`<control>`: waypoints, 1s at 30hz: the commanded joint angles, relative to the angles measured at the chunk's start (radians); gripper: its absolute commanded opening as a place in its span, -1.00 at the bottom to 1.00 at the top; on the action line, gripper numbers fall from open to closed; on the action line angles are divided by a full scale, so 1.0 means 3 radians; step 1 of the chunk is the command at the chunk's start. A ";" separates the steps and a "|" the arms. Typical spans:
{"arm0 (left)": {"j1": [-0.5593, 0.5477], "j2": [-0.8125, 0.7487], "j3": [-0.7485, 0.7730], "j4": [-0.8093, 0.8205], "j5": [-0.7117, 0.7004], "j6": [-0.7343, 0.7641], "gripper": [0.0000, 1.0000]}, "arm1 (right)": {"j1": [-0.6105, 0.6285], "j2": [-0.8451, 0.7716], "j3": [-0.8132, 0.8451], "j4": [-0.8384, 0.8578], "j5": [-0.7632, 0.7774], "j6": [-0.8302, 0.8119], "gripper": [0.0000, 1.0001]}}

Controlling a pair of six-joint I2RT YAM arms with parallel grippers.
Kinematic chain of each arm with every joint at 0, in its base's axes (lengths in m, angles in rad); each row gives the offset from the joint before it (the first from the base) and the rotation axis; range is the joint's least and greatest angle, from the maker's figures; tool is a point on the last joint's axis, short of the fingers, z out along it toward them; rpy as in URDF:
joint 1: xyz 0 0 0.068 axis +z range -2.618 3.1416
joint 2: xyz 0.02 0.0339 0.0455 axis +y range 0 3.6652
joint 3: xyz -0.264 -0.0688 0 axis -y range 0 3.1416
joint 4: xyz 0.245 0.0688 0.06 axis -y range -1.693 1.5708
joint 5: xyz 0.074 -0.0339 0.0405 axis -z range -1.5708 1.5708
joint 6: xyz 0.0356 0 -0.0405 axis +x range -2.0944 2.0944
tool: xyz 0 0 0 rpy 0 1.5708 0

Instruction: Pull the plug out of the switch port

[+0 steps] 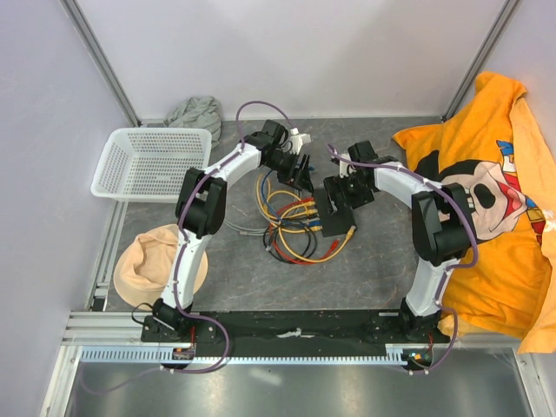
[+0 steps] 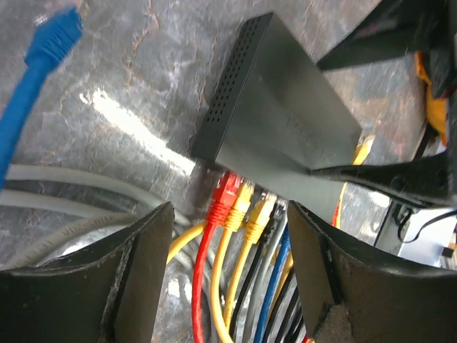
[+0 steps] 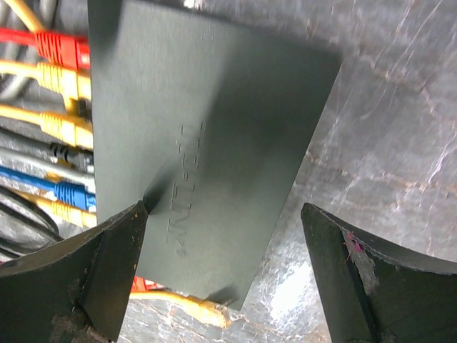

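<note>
Pointing sockets (image 2: 244, 183) leftward, switch (image 1: 335, 217) long axis near-far, left end effector (image 2: 230, 214), right end effector (image 3: 225, 214) spread

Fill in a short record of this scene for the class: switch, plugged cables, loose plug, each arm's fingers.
switch: flat matte-black box, plugs in a row along one edge
plugged in: red plug, two yellow plugs, more beside them
loose: blue plug, unplugged, away from the switch
left fingers: open, facing the plug row
right fingers: open, over the switch
</note>
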 commanded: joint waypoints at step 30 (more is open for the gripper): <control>0.0040 0.0335 -0.0222 0.0206 0.0499 -0.0220 0.13 | 0.0026 -0.0002 -0.0008 0.0093 0.0100 -0.0119 0.96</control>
